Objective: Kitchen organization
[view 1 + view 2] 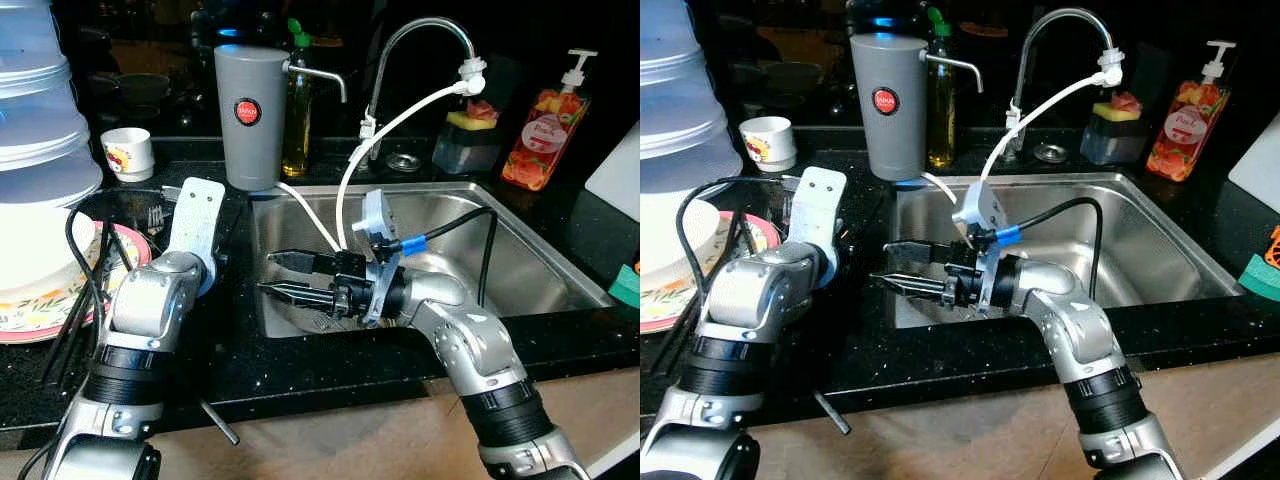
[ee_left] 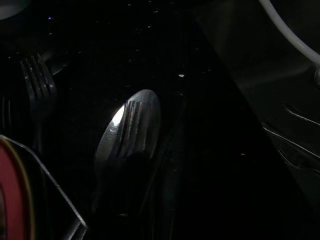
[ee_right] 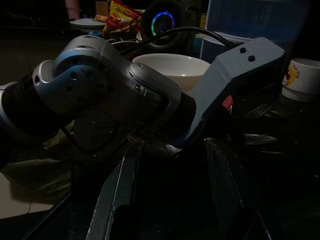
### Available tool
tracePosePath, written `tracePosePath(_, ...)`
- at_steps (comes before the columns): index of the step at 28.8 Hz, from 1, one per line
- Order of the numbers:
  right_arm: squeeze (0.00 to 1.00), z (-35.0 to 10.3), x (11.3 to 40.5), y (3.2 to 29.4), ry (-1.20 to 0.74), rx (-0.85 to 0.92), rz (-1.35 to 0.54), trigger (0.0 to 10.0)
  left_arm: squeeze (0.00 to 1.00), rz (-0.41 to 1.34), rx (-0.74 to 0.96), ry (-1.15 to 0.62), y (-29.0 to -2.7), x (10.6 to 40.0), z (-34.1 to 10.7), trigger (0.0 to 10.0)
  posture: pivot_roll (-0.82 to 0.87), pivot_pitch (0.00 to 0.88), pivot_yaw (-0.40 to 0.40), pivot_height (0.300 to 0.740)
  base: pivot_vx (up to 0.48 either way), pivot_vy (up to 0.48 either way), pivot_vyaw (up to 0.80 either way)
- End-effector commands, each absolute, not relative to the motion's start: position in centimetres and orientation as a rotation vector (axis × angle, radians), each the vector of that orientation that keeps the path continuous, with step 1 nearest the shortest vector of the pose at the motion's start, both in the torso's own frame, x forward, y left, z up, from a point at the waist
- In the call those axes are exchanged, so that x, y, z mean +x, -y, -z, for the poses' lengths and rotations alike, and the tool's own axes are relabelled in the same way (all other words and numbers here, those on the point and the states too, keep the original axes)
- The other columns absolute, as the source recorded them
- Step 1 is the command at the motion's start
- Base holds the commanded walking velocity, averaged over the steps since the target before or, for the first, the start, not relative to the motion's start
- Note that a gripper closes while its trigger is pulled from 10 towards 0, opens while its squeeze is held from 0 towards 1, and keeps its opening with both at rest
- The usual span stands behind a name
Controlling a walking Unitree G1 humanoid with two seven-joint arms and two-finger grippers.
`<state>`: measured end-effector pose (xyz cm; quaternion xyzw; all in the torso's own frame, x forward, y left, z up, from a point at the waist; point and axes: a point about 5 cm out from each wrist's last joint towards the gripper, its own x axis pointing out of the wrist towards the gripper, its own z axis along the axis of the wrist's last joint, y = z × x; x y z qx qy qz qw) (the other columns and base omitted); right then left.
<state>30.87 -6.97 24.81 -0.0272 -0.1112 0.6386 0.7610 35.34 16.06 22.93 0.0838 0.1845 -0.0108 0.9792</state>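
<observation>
Right fingers [image 1: 285,274] spread over sink [image 1: 520,262] left edge, holding nothing

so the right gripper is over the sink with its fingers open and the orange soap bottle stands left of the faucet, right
One thing is off: the orange soap bottle stands right of the faucet, as the left eye view shows. The right gripper is indeed over the sink with its fingers open.

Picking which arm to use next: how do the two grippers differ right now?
The right gripper hangs over the sink with fingers spread, pointing toward the left arm. The left gripper sits low over the black counter beside forks, in shade. Both have black fingers.
</observation>
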Motion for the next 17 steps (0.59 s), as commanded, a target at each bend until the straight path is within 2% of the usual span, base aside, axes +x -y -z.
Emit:
tracePosePath(1, 0.0, -24.5, 30.8, 6.9, 0.23, -0.068, -1.396, 10.0, 0.0, 0.027, 0.182, -0.401, -16.1, 35.2, -22.3, 0.0, -0.03, 0.057, -0.044, 0.74, 0.0, 0.0, 0.0)
tracePosePath(17, 0.0, -24.5, 31.0, 6.9, 0.23, -0.057, -1.375, 10.0, 0.0, -0.052, 0.177, -0.328, -17.2, 35.6, -23.5, 0.0, -0.03, 0.055, -0.044, 0.74, 0.0, 0.0, 0.0)
